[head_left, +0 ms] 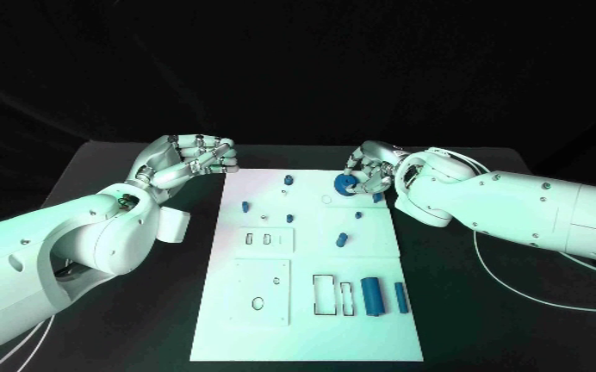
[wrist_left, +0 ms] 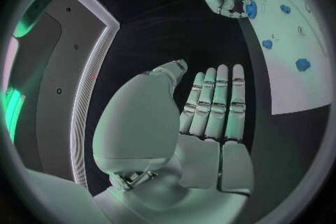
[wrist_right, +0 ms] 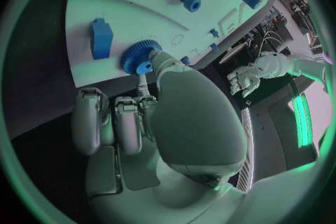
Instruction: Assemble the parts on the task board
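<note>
Task board (head_left: 311, 337): assembly looking early. Right hand (head_left: 370, 171) is pinching a blue gear (head_left: 344, 184) over the far right edge; left hand (head_left: 189, 158) is idling empty, fingers curled; near-right blocks (head_left: 370, 294) awaiting placement.

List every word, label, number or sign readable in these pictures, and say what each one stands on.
None: no text can be read in any view.
The task board bears outlines and cut-outs but no lettering.
The blue parts, such as the gear that the right hand holds, carry no marks.
The left hand and both arms show no labels.
</note>
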